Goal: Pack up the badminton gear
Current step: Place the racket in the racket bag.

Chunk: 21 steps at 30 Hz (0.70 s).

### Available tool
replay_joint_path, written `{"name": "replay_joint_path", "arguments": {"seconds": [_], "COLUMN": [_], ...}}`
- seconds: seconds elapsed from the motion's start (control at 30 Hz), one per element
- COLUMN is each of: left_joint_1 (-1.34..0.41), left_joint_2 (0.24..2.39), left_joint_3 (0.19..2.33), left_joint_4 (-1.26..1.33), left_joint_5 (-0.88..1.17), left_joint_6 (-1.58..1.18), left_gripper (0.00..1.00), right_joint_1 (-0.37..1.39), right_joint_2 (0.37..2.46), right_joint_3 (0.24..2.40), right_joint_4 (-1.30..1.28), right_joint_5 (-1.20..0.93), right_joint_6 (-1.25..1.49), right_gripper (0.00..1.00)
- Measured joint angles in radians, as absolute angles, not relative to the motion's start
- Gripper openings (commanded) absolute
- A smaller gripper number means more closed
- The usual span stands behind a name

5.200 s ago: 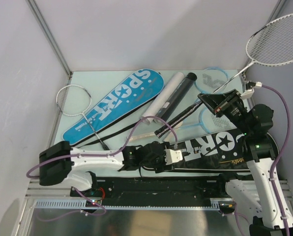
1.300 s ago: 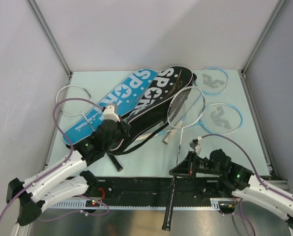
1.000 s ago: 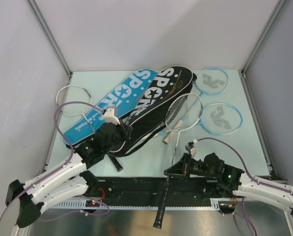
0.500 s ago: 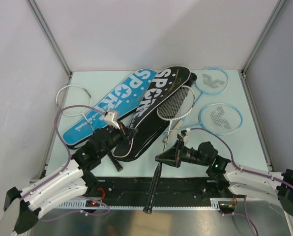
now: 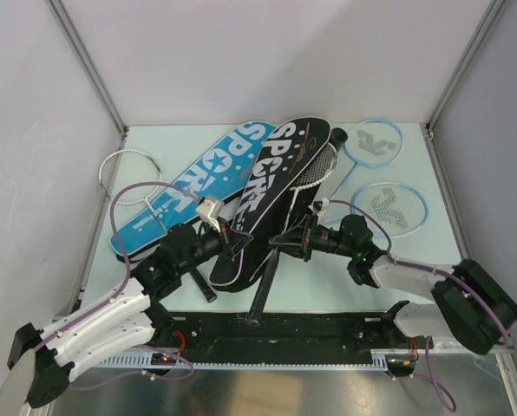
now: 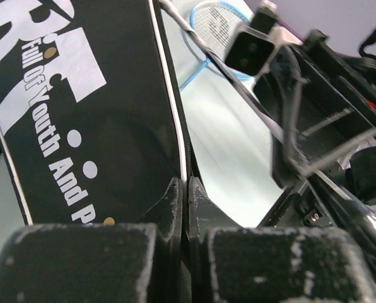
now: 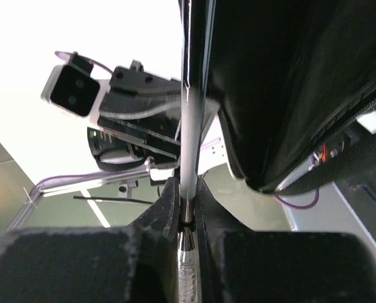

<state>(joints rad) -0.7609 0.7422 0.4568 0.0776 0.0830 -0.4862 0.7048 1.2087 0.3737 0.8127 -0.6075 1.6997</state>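
Observation:
A black SPORT cover (image 5: 280, 186) lies slantwise mid-table, partly over a blue SPORT cover (image 5: 185, 186). My left gripper (image 5: 240, 239) is shut on the black cover's white-piped near edge (image 6: 183, 126), fingertips pinched together (image 6: 188, 184). My right gripper (image 5: 278, 242) is shut on a white racket's thin shaft (image 7: 189, 95), jaws tight around it (image 7: 188, 189). That racket's head (image 5: 317, 167) lies against the black cover's right side, and its black handle (image 5: 258, 303) points toward the near rail. The black cover (image 7: 289, 82) hangs beside the shaft.
Two light-blue rackets (image 5: 373, 141) (image 5: 389, 208) lie at the right. Another white racket (image 5: 128, 178) lies at the far left, by the blue cover. A dark tube end (image 5: 337, 136) pokes out beyond the black cover. Grey walls enclose three sides.
My right arm has swung the white racket left and away from me, bringing its head to the black cover. My left gripper has moved right with the cover's edge. Both grips are unchanged.

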Motion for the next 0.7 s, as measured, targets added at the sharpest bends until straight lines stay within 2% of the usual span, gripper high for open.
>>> {"name": "replay_joint_path", "arguments": {"seconds": [0.37, 0.7], "left_joint_1": [-0.761, -0.761], "left_joint_2": [0.768, 0.772], "left_joint_3": [0.459, 0.466], "left_joint_4": [0.089, 0.089], "left_joint_5": [0.151, 0.18], "left_joint_6": [-0.469, -0.47], "left_gripper": [0.0, 0.0], "right_joint_1": [0.624, 0.602], "right_joint_2": [1.582, 1.631], "right_joint_3": [0.486, 0.523], "right_joint_4": [1.071, 1.015], "right_joint_5": [-0.797, -0.871], "right_joint_6": [1.727, 1.638], "right_gripper": [0.0, 0.0]}}
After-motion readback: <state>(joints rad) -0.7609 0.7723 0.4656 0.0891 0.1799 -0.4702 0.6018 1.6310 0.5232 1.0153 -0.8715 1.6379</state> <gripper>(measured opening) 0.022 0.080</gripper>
